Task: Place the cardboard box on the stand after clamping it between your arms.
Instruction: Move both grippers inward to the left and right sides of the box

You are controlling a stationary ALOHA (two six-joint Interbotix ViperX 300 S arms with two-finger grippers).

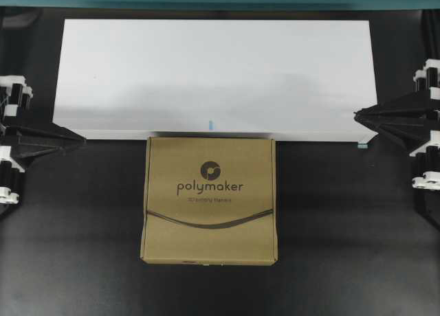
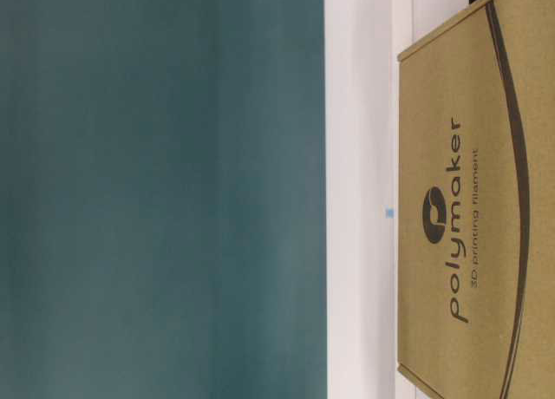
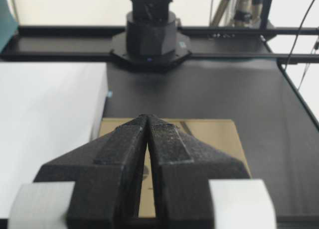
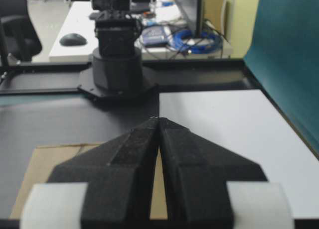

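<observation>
The left hand has its jaws pressed together on nothing, at the left edge of the black tabletop. The right hand is likewise closed and empty at the right edge. Between them, well apart from both, the cardboard box lies flat, brown, its "polymaker" logo up, just beside the white stand.

The cardboard box is brown with a dark "polymaker" logo and a curved dark line. The stand is white; the counter black; the backdrop teal.
</observation>
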